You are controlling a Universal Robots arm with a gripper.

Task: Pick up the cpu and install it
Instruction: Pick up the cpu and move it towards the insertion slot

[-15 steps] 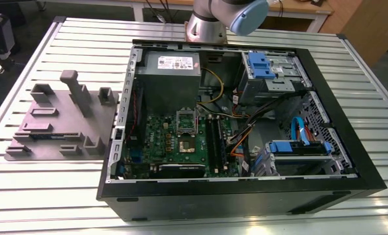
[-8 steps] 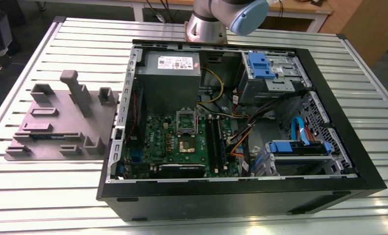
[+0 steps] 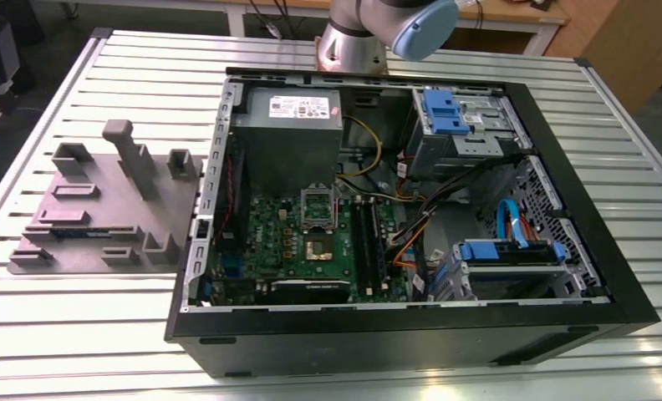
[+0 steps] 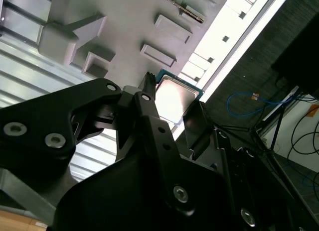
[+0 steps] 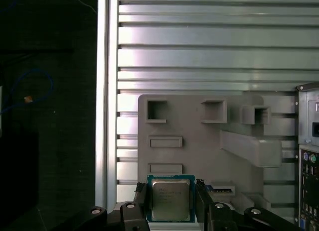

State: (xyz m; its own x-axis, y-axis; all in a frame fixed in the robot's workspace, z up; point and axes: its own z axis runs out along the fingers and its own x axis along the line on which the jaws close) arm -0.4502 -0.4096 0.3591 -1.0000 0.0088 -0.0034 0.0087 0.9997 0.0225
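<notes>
First wrist view: my pincer point(image 5: 171, 190) is clenched on the cpu point(image 5: 171, 202), fingers point(image 5: 141, 193) on two opposite edges, above the fixture point(image 5: 199, 151). Exterior view adds the open case point(image 3: 598, 251) holding the motherboard point(image 3: 275, 225), beside that fixture.

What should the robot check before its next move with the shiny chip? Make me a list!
1. The cpu gripped: ok, the gripper pinches two opposite sides.
2. The cpu off the grey fixture: ok, held above it.
3. The cpu sitting flat in the grip: looks ok.
4. The motherboard socket open: looks ok.
5. The cables off the socket: ok, they lie to one side.
6. Chip turned the right way for the socket: cannot tell.
</notes>
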